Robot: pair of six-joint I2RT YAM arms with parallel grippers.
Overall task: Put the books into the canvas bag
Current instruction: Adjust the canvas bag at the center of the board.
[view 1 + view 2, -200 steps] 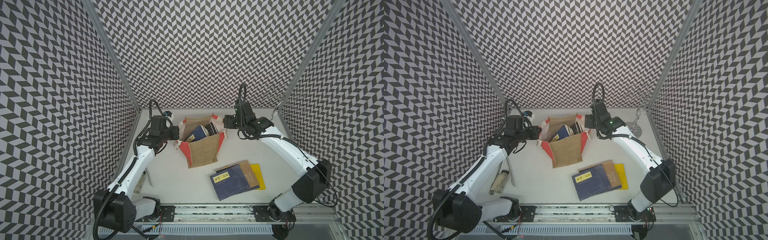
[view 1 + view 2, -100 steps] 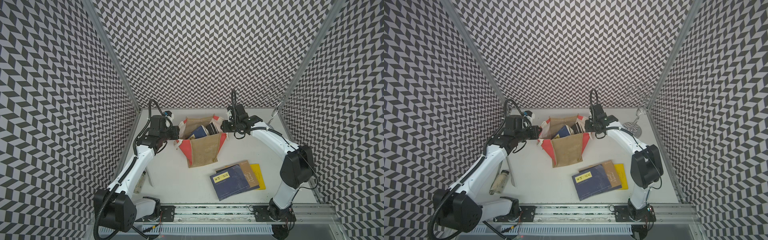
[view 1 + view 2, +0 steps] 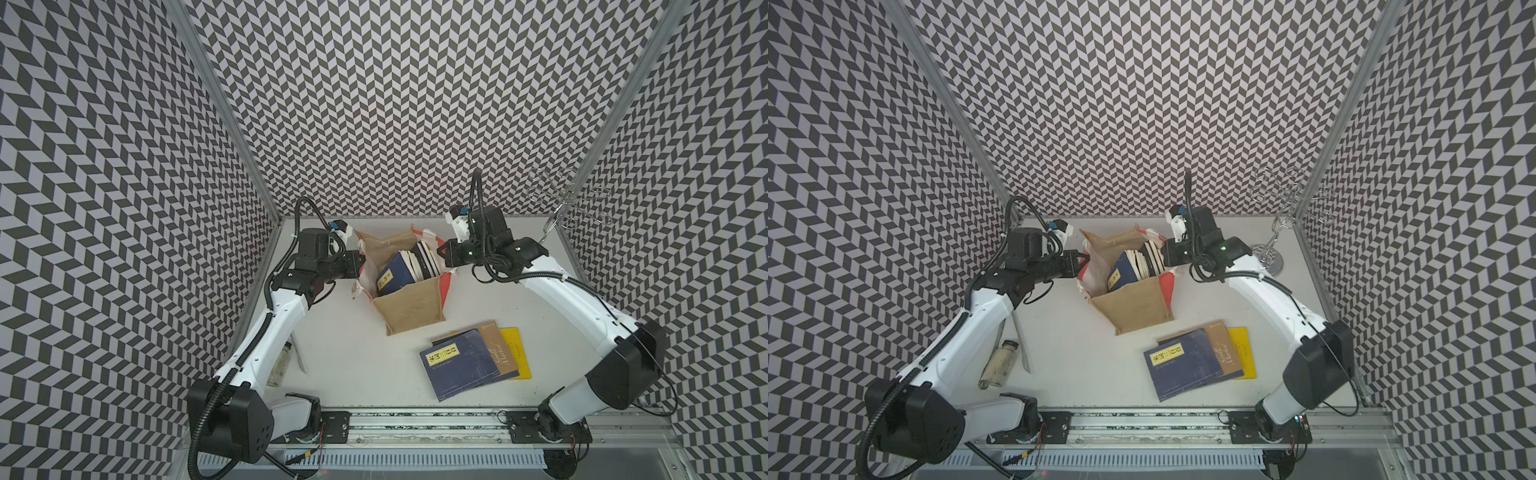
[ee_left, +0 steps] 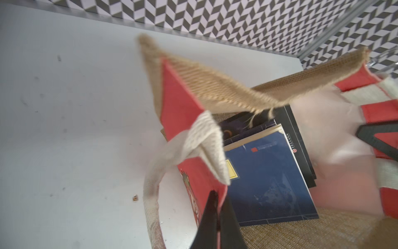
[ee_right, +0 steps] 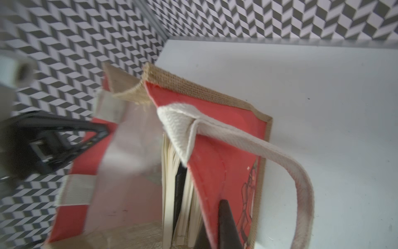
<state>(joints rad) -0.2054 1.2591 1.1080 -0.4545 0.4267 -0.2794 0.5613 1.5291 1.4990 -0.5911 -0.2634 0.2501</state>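
Robot lab test cell, chevron-patterned walls [image 3: 395,104], white table [image 3: 353,353], aluminium mounting rail [image 3: 415,424]

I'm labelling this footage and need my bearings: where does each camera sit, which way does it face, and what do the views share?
Top views: high at the front, looking down at the canvas bag, both arms showing whole in both top views.
Left wrist: on the left arm, facing into the bag; left gripper pinches its red wall.
Right wrist: on the right arm, facing the opposite wall; right gripper pinches it.
Shared: bag and the books inside.
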